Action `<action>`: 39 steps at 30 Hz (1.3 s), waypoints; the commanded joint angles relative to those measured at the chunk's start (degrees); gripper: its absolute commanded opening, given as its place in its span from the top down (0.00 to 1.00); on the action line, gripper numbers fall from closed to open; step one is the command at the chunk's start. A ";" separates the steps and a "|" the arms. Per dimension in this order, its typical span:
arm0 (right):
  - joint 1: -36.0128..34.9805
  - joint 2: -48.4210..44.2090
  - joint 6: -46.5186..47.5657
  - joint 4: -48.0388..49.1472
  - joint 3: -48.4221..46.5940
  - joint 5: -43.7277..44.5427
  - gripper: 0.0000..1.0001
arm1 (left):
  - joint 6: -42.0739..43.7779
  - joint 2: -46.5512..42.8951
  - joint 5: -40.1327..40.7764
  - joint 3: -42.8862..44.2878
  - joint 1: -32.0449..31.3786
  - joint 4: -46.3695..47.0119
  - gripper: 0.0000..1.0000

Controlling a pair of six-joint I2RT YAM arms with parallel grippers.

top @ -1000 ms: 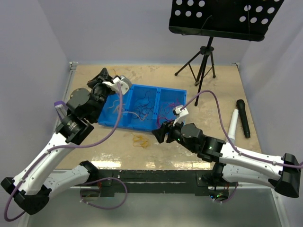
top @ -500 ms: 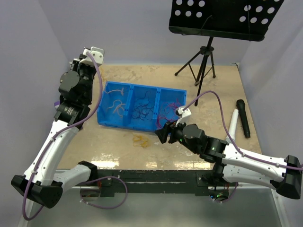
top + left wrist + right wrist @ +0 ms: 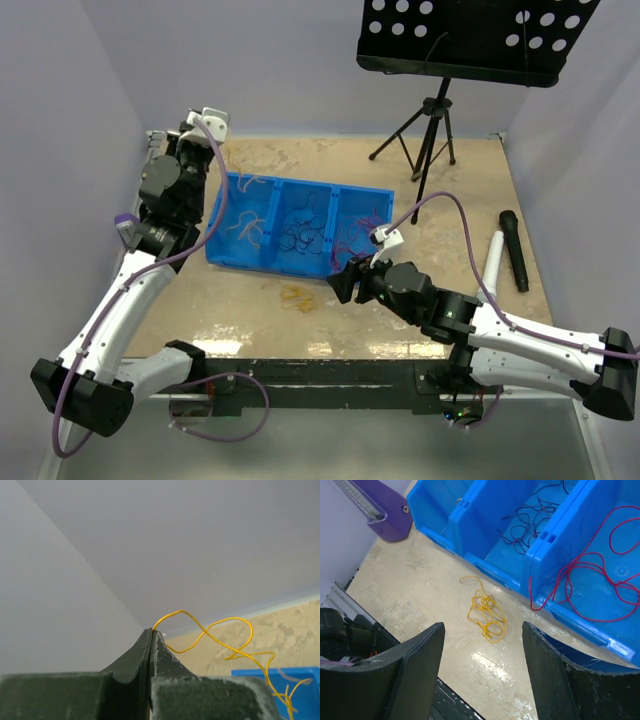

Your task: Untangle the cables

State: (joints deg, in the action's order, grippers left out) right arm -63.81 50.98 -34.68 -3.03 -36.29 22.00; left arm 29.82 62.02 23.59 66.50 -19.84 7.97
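Note:
A blue three-compartment bin (image 3: pixel 262 264) holds thin cables: pale ones on the left (image 3: pixel 246 226), dark ones in the middle (image 3: pixel 530 520) and red ones on the right (image 3: pixel 590 565). My left gripper (image 3: pixel 152 630) is shut on a thin yellow cable (image 3: pixel 220 630) and holds it high by the far left corner (image 3: pixel 190 130); the cable trails down toward the bin. My right gripper (image 3: pixel 482 625) is open and empty above a small yellow cable tangle (image 3: pixel 487 615) on the table in front of the bin (image 3: pixel 296 297).
A black music stand (image 3: pixel 470 40) on a tripod (image 3: pixel 425 130) stands at the back right. A black microphone (image 3: pixel 514 250) and a white one (image 3: pixel 492 262) lie at the right. A purple block (image 3: pixel 380 510) sits left of the bin.
My left gripper moved a little farther toward the far left corner, shut on the yellow cable. The bin stayed where it was. The right arm barely moved.

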 commanded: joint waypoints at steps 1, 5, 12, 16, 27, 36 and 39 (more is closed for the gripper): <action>0.00 -1.41 -0.92 0.66 -0.53 1.47 0.33 | 3.04 1.34 0.84 -7.69 0.76 6.26 1.00; 0.00 -2.20 -1.01 -0.49 -0.62 1.99 0.33 | 2.43 3.54 -0.39 -12.26 0.85 6.80 1.00; 0.00 -2.99 -1.45 -1.02 -0.53 2.35 0.33 | 1.47 6.36 0.39 -16.92 0.85 8.29 1.00; -0.08 -2.82 -1.36 -1.10 -0.36 2.52 0.33 | 4.00 3.91 -0.47 -21.75 0.85 9.08 1.00; 0.00 -1.50 -1.27 -0.75 -1.06 2.35 0.33 | 6.13 1.18 -8.03 -31.25 0.76 4.52 1.00; 0.00 -1.15 -1.45 -0.32 -0.53 1.56 0.33 | 3.76 4.33 -10.32 -28.11 0.85 2.58 0.73; -0.08 0.17 -1.53 0.39 -0.36 0.59 0.32 | 1.47 6.97 -11.11 -22.31 0.76 0.30 0.61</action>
State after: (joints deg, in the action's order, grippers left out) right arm -63.81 50.00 -35.46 -4.29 -36.29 23.03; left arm 34.59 66.67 14.76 36.34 -19.40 8.51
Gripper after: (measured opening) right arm 0.676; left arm 0.309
